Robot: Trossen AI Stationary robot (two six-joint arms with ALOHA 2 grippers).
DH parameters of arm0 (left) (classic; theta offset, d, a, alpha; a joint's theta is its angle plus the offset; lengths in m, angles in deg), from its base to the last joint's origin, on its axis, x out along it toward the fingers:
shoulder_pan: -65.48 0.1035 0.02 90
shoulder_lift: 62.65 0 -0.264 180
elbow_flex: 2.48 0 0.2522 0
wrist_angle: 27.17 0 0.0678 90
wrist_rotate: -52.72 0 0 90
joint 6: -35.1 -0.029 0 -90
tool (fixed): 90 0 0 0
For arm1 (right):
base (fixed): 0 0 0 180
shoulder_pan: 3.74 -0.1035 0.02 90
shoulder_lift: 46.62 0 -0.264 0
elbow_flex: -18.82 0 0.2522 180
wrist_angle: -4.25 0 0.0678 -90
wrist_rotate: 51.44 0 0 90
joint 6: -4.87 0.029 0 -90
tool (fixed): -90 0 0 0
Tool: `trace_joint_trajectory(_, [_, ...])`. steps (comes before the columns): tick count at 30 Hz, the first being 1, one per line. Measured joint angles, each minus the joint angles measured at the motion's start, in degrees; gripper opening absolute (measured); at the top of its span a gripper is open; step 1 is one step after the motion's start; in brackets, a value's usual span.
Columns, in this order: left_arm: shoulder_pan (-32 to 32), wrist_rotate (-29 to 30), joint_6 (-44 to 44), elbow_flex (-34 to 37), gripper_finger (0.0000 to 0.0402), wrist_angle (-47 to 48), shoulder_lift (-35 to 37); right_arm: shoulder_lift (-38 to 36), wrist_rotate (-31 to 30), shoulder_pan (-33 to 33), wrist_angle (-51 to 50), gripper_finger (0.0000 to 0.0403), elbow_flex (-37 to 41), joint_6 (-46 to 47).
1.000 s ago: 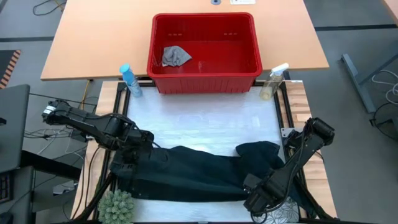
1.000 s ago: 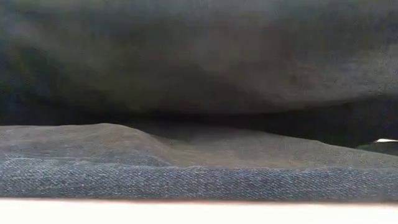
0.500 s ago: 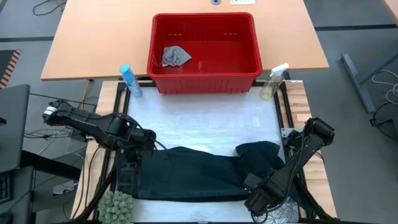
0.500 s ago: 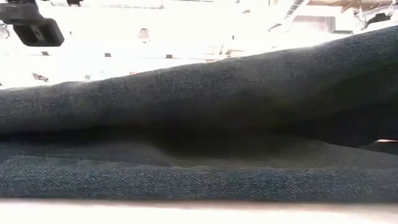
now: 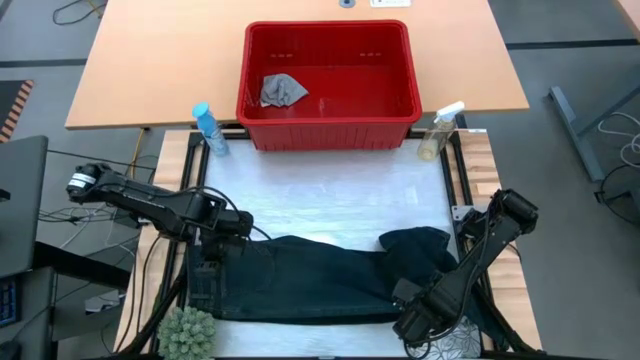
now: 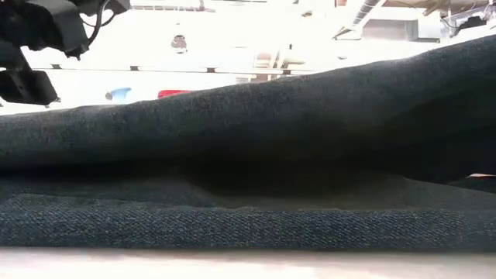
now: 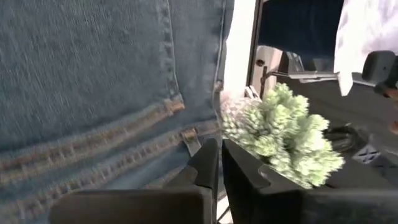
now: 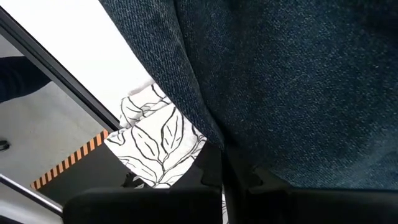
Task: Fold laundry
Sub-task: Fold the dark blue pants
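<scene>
Dark blue jeans [image 5: 320, 275] lie stretched left to right across the near half of the table. In the low view their upper layer [image 6: 271, 124] slopes up toward the table's right. My left gripper [image 5: 203, 285] is shut over the jeans' left end, above a stitched seam [image 7: 93, 149]. My right gripper [image 5: 412, 322] is shut at the jeans' near right edge. The white leaf-print cloth [image 8: 158, 137] lies at the near right corner, partly under the jeans. A small grey cloth [image 5: 283, 89] sits in the red basket. My left gripper [image 7: 219, 162] has its shut fingers just over the denim beside a small tag [image 7: 193, 140]; I cannot tell whether they touch it. My right gripper [image 8: 222, 165] meets the jeans at their near right edge [image 8: 214, 140]. The denim covers the fingertips, so the kind of hold is hidden. This end of the jeans stands raised off the table.
The red basket [image 5: 330, 115] stands at the far edge, with a blue spray bottle [image 5: 205, 128] to its left and a clear one [image 5: 440, 130] to its right. A green fuzzy plant [image 5: 188, 335] sits at the near left corner. Bare white table lies between basket and jeans.
My left gripper has moved down. The left part of the jeans' upper layer, which filled the low view a second ago, has sunk down. The right end has stayed raised.
</scene>
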Motion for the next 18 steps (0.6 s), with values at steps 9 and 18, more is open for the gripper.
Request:
trace_joint_trajectory(9, [0.18, -1.37, -5.27, 8.06, 0.0000, -7.11, -0.04, 0.00, 0.09, 2.68, 0.74, 0.0018, -0.01, -1.24])
trace_joint_trajectory(18, [0.16, -0.01, -1.85, 16.52, 0.0000, -15.94, -0.85, 0.00, 0.05, 5.88, 1.38, 0.0018, -0.02, -6.57])
